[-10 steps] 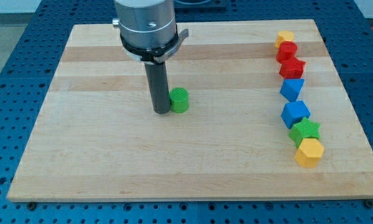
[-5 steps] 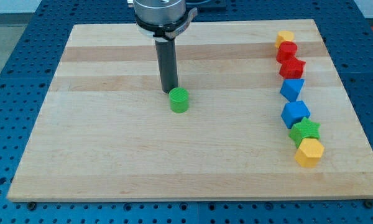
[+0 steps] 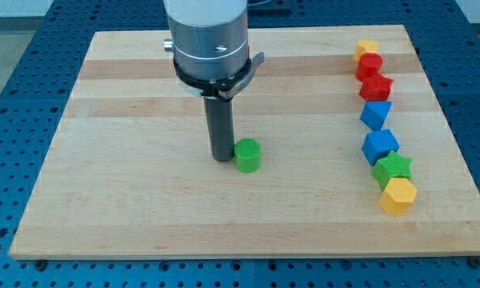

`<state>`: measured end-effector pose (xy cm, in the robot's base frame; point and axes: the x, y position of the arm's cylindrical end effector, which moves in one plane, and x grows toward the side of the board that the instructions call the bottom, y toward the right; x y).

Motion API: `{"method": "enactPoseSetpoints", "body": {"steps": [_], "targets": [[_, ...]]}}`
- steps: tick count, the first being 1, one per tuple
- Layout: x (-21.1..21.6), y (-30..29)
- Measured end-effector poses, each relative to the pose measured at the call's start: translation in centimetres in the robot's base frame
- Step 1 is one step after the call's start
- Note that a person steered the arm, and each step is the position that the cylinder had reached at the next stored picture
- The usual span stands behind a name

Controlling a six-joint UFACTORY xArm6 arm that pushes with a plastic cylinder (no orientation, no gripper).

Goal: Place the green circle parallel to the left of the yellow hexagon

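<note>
The green circle (image 3: 247,155) is a small green cylinder near the middle of the wooden board. My tip (image 3: 222,158) stands right against its left side, touching or nearly touching it. The yellow hexagon (image 3: 398,195) lies at the view's lower right, at the bottom end of a column of blocks, far to the right of the green circle and a little lower.
A column of blocks runs down the board's right side: a yellow block (image 3: 367,50), two red blocks (image 3: 369,66) (image 3: 376,86), two blue blocks (image 3: 375,114) (image 3: 380,146), and a green star (image 3: 393,168) touching the yellow hexagon. The board's edge (image 3: 248,252) is at the bottom.
My tip went from the circle's left to its far side, then came back to its left again. The green circle has shifted right and toward the view's bottom.
</note>
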<state>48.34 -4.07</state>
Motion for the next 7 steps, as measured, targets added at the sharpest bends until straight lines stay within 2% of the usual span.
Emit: {"method": "enactPoseSetpoints", "body": {"steps": [1, 3, 5, 6, 7], "targets": [[-0.6, 2.5], [3.5, 6.3], [6.1, 7.5], [5.8, 7.3], [1.8, 6.7]]}}
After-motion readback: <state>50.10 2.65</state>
